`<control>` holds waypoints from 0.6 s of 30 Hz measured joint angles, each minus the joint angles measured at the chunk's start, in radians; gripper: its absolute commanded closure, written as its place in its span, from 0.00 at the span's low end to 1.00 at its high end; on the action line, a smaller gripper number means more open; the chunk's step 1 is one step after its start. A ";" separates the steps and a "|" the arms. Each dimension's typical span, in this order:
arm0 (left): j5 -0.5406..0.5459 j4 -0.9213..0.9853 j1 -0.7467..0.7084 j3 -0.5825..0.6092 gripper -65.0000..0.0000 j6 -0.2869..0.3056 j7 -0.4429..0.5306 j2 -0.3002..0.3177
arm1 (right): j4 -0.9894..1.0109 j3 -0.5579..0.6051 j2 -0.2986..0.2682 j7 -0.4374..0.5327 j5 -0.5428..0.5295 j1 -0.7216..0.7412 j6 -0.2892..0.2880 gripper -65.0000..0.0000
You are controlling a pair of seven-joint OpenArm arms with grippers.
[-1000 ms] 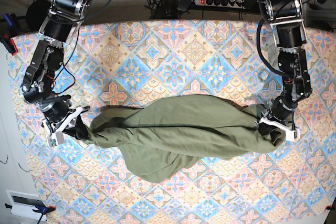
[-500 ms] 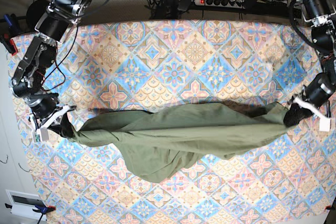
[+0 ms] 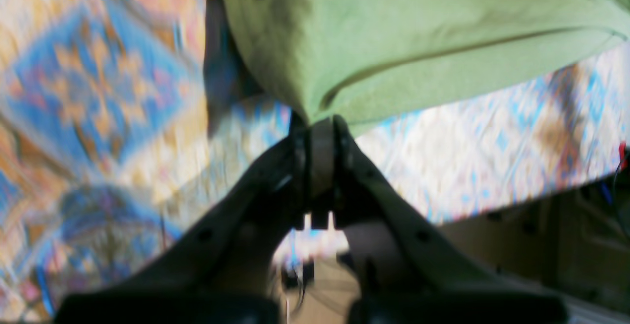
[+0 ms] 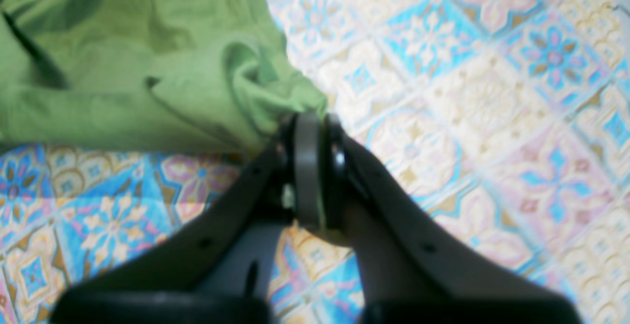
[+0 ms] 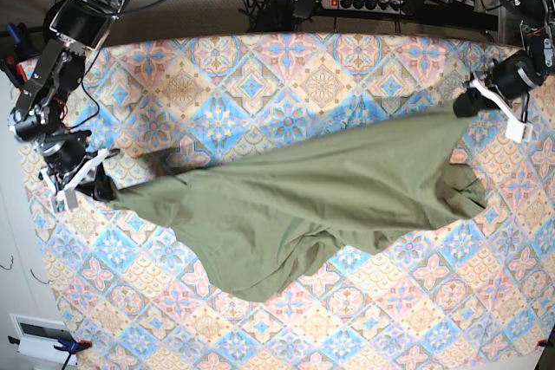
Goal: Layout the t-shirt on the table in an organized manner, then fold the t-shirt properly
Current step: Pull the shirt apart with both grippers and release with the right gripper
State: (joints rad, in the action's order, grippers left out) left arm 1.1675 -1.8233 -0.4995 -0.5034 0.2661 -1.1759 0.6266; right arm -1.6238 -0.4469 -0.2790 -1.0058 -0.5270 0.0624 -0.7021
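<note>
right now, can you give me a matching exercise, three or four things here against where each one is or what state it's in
Things:
1. olive-green cotton t-shirt
2. left hand
3. right hand
4. white power strip

Places or states:
A. beyond the far edge of the tile-pattern table
B. shut on cloth at the base view's right
C. stretched between both arms
D. shut on cloth at the base view's left

Pairs: 1-C, 2-B, 3-D, 4-A

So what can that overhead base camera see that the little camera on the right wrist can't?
Only the base view shows the whole t-shirt stretched between both arms, the left gripper pinching its far end, and the power strip behind the table. Only the right wrist view shows, close up, the fabric bunched where the right gripper is shut on it. Both show the green shirt, the patterned cloth and that gripper.
</note>
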 measured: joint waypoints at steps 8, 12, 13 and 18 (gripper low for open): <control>-0.071 -0.001 -0.012 0.137 1.00 0.004 -0.024 0.044 | 0.000 -0.176 0.008 -0.002 0.035 -0.002 -0.010 0.99; -0.063 -0.003 -0.011 0.149 1.00 0.008 -0.024 0.048 | -0.001 -0.259 0.008 -0.002 0.138 0.040 -0.019 0.99; -0.063 -0.006 -0.011 0.149 1.00 0.009 -0.020 0.047 | -0.001 -0.273 0.008 -0.002 0.159 0.047 -0.024 0.99; -0.119 0.002 -0.011 0.148 1.00 -0.008 -0.034 0.050 | -0.002 -0.307 -0.010 0.011 0.230 0.069 0.009 0.99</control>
State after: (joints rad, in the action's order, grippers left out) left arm 1.0481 -1.8210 -0.5110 -0.3557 0.2584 -1.2098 0.6765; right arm -1.6253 -0.7536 -0.2893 -0.9951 -0.2966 0.1318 -0.6933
